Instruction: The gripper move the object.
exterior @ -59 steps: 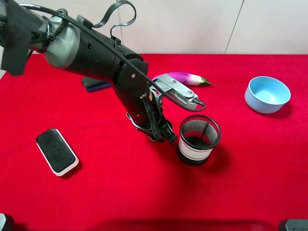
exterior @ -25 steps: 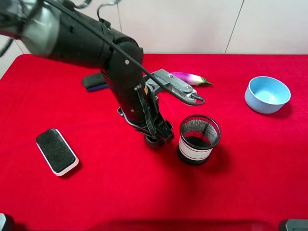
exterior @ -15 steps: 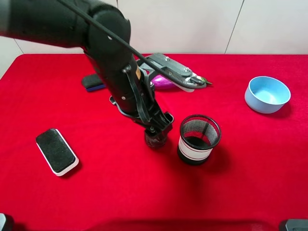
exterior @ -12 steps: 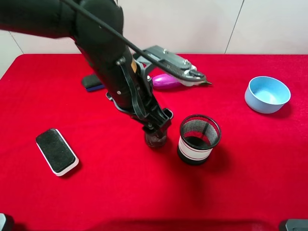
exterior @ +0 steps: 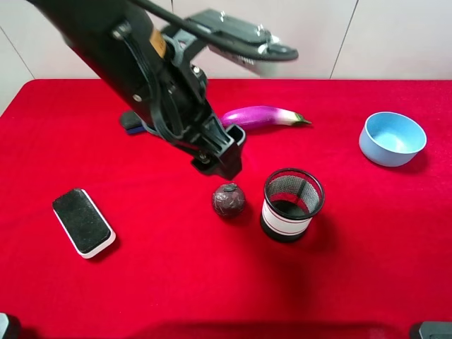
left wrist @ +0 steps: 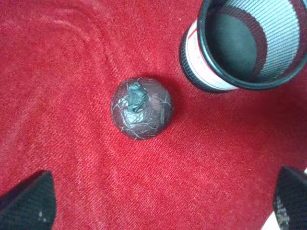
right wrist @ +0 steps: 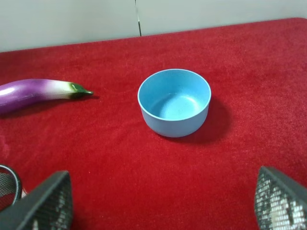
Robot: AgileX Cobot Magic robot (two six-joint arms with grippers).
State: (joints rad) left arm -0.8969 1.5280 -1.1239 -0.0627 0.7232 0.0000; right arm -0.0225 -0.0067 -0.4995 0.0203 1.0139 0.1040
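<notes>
The object, a small dark brownish-purple wrinkled ball [exterior: 229, 200], lies on the red cloth just left of the mesh cup [exterior: 292, 205]. My left gripper [exterior: 220, 164] hangs above the ball, apart from it, and holds nothing. In the left wrist view the ball [left wrist: 142, 108] lies free beside the cup [left wrist: 244, 43], and the gripper [left wrist: 158, 206] is open, with its fingertips [left wrist: 26, 203] far apart. My right gripper [right wrist: 160, 206] is open and empty, and it does not show in the exterior view.
A long glossy purple eggplant [exterior: 261, 116] lies behind the cup. A light blue bowl [exterior: 392, 138] stands at the right and also shows in the right wrist view [right wrist: 174, 101]. A black-and-white eraser [exterior: 83, 221] lies at the left. A dark block [exterior: 134, 121] lies behind the arm.
My left gripper was down at the ball beside the cup. It has opened, let the ball go and risen up and back. The ball stays on the cloth.
</notes>
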